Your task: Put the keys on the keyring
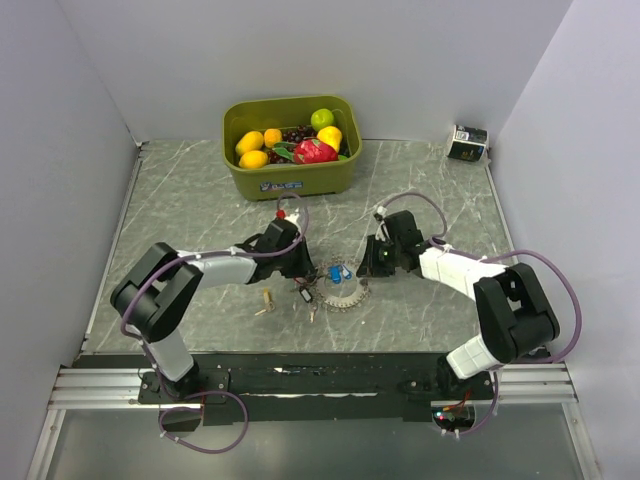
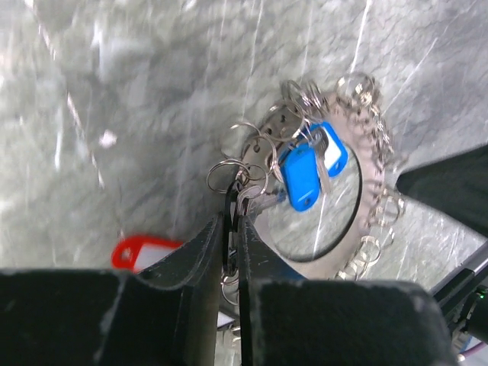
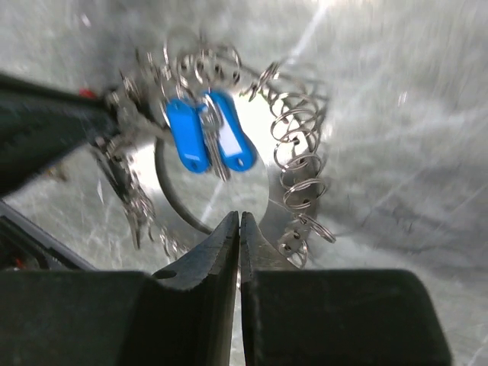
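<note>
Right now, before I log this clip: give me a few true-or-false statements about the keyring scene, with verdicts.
1. Two blue-tagged keys hang on the keyring. True.
2. The green bin is empty. False: it holds fruit.
3. A red tag lies on the table beside the left hand. True.
4. Both hands gape wide open. False: the left hand and the right hand are each pinched shut.
5. The right hand hovers over the green bin. False: it is at the keyring.

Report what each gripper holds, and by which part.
The left gripper pinches a small split ring at the edge of the keyring. The right gripper appears to hold nothing.
</note>
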Tool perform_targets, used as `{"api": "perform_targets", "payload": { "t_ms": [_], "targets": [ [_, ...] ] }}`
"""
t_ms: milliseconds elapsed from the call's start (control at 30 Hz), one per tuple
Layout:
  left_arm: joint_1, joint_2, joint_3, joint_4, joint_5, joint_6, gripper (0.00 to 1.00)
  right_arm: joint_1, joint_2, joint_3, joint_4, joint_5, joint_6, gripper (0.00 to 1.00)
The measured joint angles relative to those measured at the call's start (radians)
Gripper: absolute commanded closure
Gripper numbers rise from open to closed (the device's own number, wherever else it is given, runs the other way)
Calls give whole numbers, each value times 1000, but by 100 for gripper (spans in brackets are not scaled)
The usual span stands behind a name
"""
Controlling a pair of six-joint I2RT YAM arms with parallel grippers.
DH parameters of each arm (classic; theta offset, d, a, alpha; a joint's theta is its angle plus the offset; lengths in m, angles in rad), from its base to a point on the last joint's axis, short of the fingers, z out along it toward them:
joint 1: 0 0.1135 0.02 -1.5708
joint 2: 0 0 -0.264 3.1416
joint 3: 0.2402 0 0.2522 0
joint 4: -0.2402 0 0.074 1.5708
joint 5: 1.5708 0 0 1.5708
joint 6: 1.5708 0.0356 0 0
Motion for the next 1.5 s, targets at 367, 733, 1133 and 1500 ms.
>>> {"api": "perform_targets", "payload": {
  "t_ms": [367,733,1133,1500],
  "targets": [
    [-141,-90,-63,-44,-141,-84,83,0,51,77,-32,20,-25,69],
    [-187,-201,-55,-124,-300,-56,38,-1,-39,61,-68,80,-31,45],
    [-182,13,158,-208,-316,32,38,-14,-107,-38,-166,111,-38,50],
    [-167,52,115,-157,-229,12,59,-14,-68,-105,-148,37,-7,78]
  ]
}}
